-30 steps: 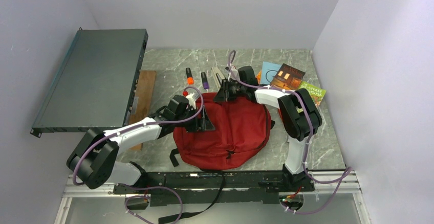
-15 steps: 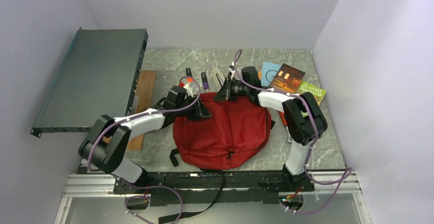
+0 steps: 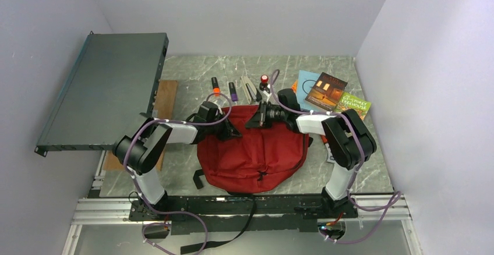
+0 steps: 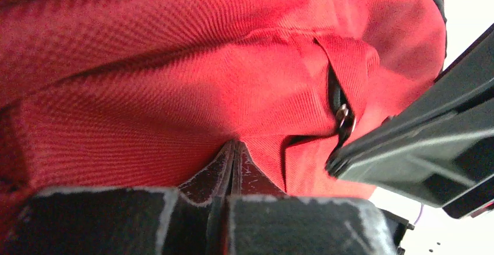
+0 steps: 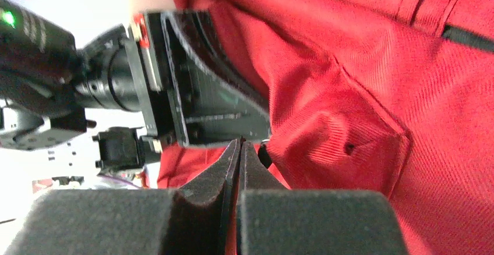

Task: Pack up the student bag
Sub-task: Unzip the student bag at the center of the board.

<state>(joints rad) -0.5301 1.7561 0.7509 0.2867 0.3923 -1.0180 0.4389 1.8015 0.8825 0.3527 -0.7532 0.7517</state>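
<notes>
The student bag (image 3: 256, 150) lies flat in the middle of the tabletop (image 3: 373, 165), and both arms meet at its far edge. The left gripper (image 4: 233, 147) has its jaws clenched on a fold of the red fabric. The right gripper (image 5: 240, 144) has its jaws pressed together just beside the zipper pull (image 4: 343, 116); whether it holds the pull, I cannot tell. The packing seems hardly begun. The bag does not look opened yet, and the markers (image 3: 215, 84) and books (image 3: 326, 89) lie outside, beyond it.

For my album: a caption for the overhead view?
Left gripper and right gripper, both shut, meet at the far edge of the student bag.
</notes>
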